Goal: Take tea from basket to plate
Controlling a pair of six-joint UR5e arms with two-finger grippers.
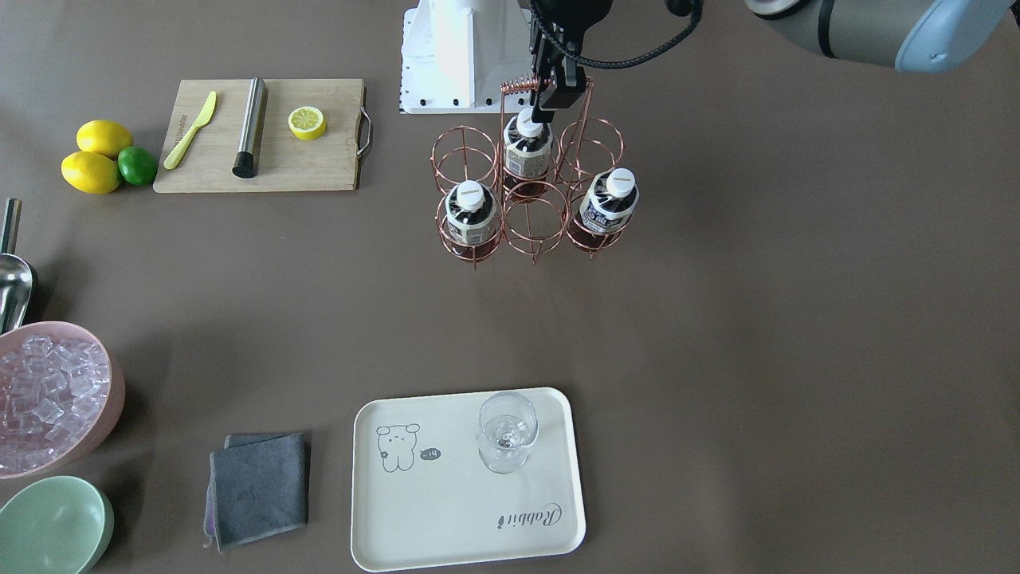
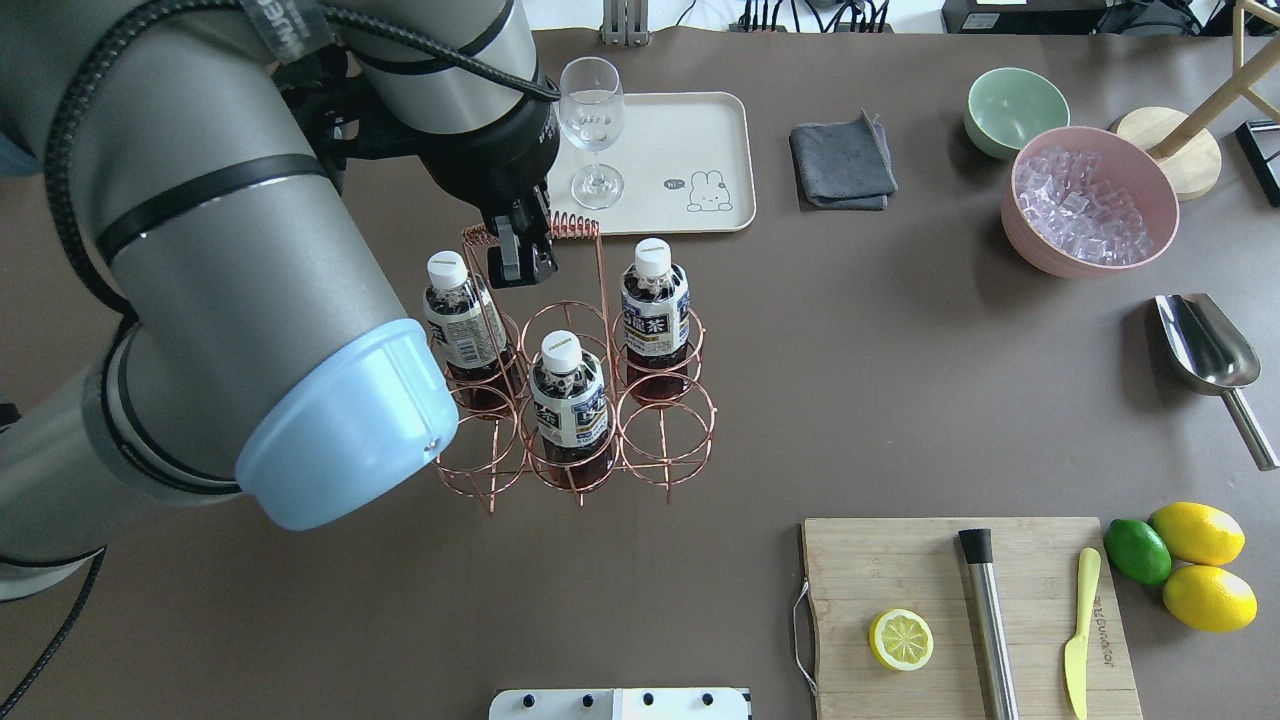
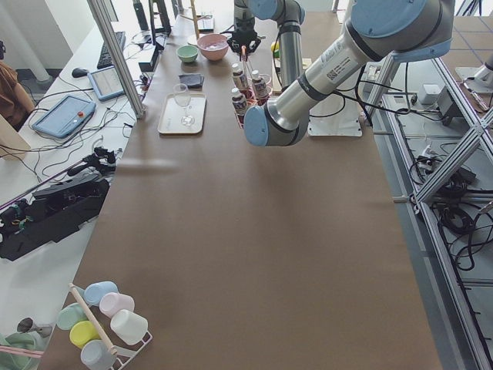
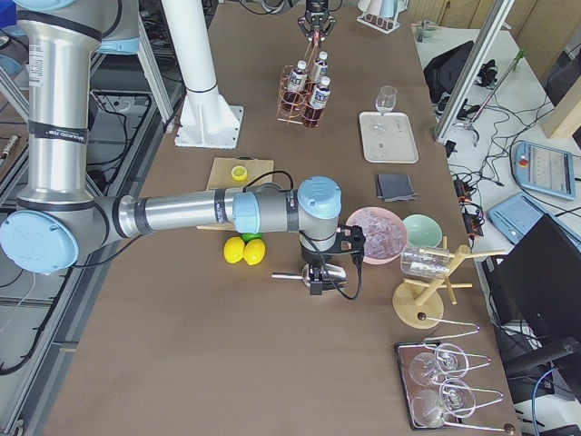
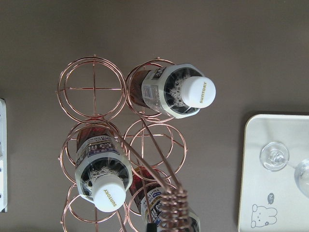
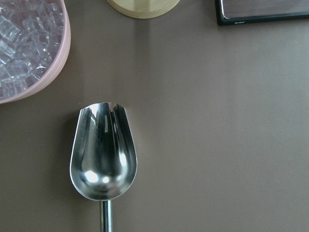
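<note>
Three tea bottles (image 1: 472,211) (image 1: 527,143) (image 1: 610,199), white-capped with dark liquid, stand upright in the copper wire basket (image 1: 534,199). They also show in the overhead view (image 2: 458,320) (image 2: 568,395) (image 2: 655,305). My left gripper (image 2: 520,258) is over the middle of the basket at its coiled handle (image 1: 522,82), fingers partly closed and most likely holding it. The cream plate (image 1: 446,510) lies apart at the operators' side and carries a clear stemmed glass (image 1: 506,430). My right gripper (image 4: 316,277) hangs over a metal scoop (image 6: 104,150); it is open.
A cutting board (image 1: 263,151) holds a knife, a steel muddler and a lemon half, with lemons and a lime beside it. A pink bowl of ice (image 1: 48,399), a green bowl (image 1: 52,526) and a grey cloth (image 1: 259,486) lie near the plate.
</note>
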